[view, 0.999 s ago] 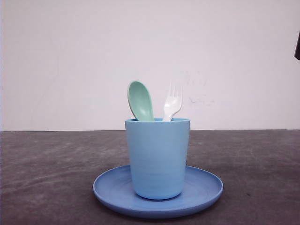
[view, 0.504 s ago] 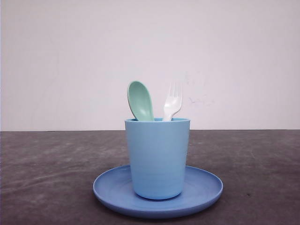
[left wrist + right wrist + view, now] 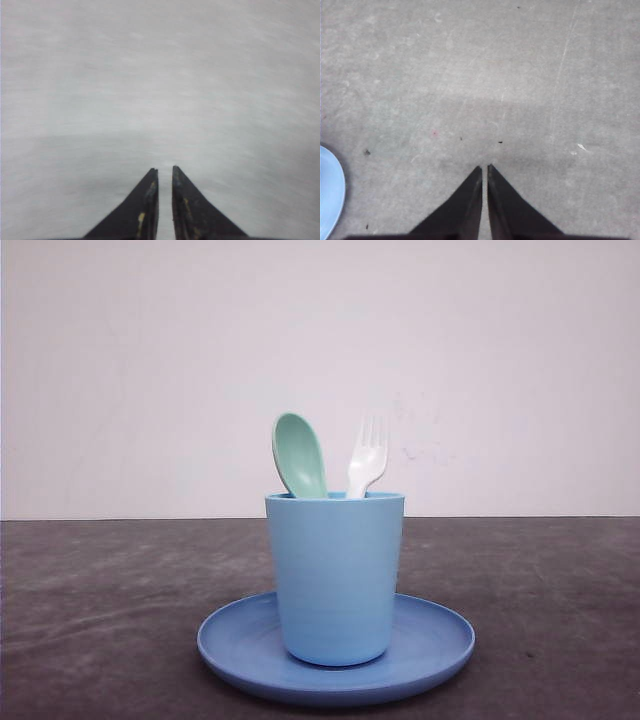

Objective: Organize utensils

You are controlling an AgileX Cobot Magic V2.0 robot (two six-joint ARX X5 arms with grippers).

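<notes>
One mint-green spoon (image 3: 299,455) and one white fork (image 3: 367,457) stand upright inside the single light blue cup (image 3: 335,575), bowl and tines above its rim. The cup sits on one round blue plate (image 3: 438,638). The left gripper (image 3: 164,172) and right gripper (image 3: 484,169) are both clenched empty over bare table (image 3: 520,90), well apart from the cup.

The cup (image 3: 335,580) stands at the middle of the plate (image 3: 430,645), which rests on the table (image 3: 100,620). In the cup, the spoon (image 3: 300,456) stands left of the fork (image 3: 367,460).
</notes>
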